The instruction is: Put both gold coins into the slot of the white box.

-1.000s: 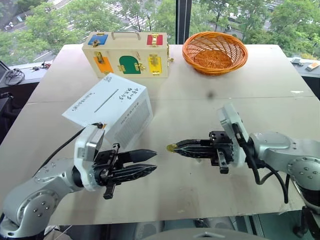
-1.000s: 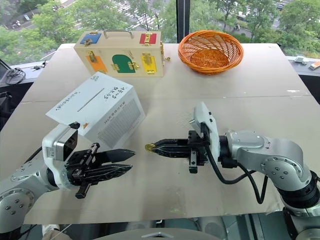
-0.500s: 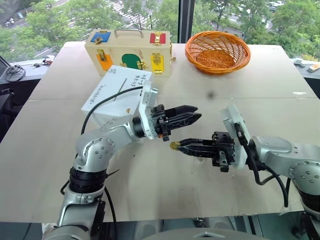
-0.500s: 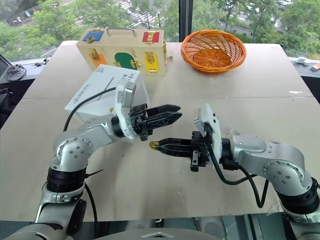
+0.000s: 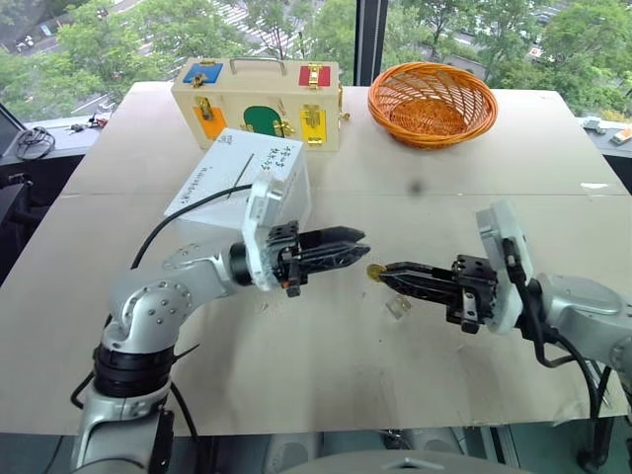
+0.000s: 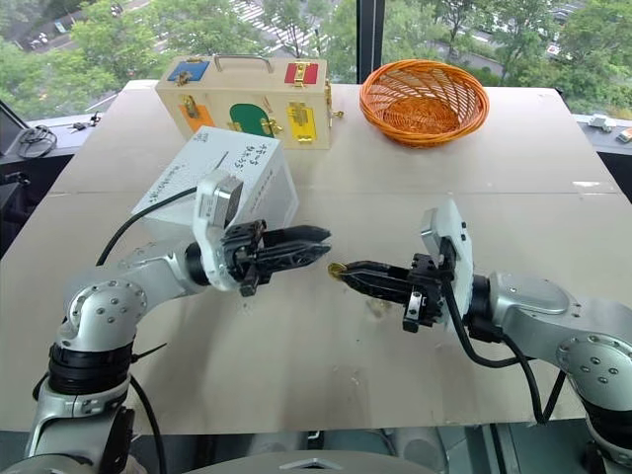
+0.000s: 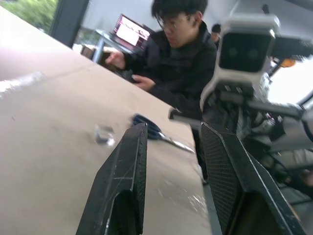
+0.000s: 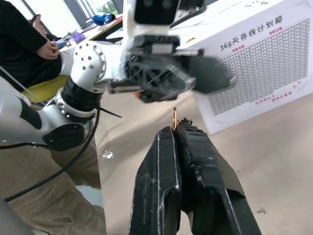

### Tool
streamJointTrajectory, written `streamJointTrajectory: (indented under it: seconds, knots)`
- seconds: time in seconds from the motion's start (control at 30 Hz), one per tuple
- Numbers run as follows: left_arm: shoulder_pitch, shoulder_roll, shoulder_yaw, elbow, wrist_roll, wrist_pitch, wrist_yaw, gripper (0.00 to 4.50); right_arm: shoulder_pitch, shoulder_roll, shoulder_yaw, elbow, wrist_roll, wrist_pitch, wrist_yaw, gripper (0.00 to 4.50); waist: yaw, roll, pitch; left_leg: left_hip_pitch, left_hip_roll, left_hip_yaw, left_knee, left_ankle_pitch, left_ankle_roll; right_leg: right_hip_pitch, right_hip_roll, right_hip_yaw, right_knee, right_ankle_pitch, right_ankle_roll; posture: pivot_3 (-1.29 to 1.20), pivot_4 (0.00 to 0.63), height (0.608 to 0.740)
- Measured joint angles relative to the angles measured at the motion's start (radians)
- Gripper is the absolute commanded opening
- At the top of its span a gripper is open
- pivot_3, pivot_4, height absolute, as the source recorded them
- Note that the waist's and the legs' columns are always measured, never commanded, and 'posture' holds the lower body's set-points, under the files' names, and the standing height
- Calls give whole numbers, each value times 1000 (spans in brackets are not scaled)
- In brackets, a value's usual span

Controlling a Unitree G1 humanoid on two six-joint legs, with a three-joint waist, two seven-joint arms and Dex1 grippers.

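White box (image 5: 240, 178) with black text and grey dot print, gold coin (image 5: 375, 272), orange basket (image 5: 432, 102), seemingly blue-handled scissors (image 7: 149, 128)

Table (image 5: 494, 188): box (image 5: 242, 178), case (image 5: 259, 102), basket (image 5: 433, 102)

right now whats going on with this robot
The right gripper pinches a gold coin at its tips, held above the table. The left gripper faces it with fingers apart and empty. The white box with its slot lies behind the left arm.
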Motion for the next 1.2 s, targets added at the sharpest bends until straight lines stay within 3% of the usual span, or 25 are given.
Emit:
streamJointTrajectory:
  seconds: [0.57, 0.7, 1.2]
  knots:
    - [6, 14, -21, -23, -13, 26, -63, 1739, -43, 0, 26, 0, 0, -6, 1, 0, 1, 0, 0, 0, 0, 0, 0, 0, 0, 0, 0, 0, 0, 0, 0, 0, 150, 740]
    - [6, 14, -21, -28, -16, 29, -70, 57, -43, 1, 36, 2, -1, -6, -1, 0, 1, 0, 0, 0, 0, 0, 0, 0, 0, 0, 0, 0, 0, 0, 1, 0, 150, 740]
    - [2, 21, -16, -29, -27, 41, -87, 57, -43, 0, 36, 7, 16, -6, 4, 0, 1, 0, 0, 0, 0, 0, 0, 0, 0, 0, 0, 0, 0, 1, 1, 0, 150, 740]
